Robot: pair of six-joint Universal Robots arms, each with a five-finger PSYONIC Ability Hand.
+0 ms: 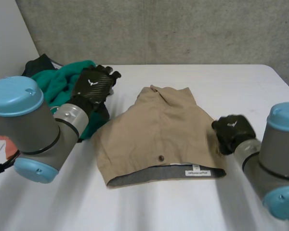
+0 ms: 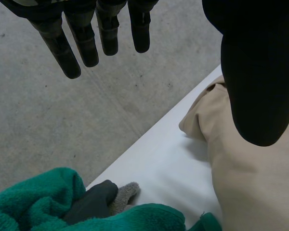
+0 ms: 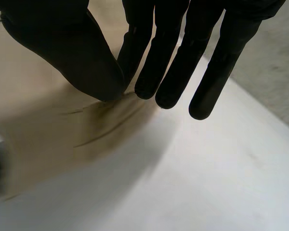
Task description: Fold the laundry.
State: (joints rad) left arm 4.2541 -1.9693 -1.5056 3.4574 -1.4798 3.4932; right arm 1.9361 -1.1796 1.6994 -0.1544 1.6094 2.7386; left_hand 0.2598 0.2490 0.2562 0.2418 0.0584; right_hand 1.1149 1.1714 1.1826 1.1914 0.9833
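Right hand [image 1: 233,130] seemingly pinches the edge of smooth tan cloth [image 1: 154,130]; left hand [image 1: 92,84], straight-fingered, hovers above fluffy green fleece [image 1: 55,84].

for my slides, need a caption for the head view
The right hand pinches an edge of the tan garment; open left hand hovers by the green towel

Count on white rectangular table [image 1: 231,82]:
- beige cotton garment [image 1: 159,134], one button: 1, mid-table.
- Heap at far left corner: green fleecy cloth [image 1: 58,84]: 1; black cloth item [image 1: 38,65]: 1; small grey fuzzy piece [image 2: 125,195]: 1, kind not readable.
- Black robot hands: 2, namely left robot hand [image 1: 92,84] and right robot hand [image 1: 232,131].
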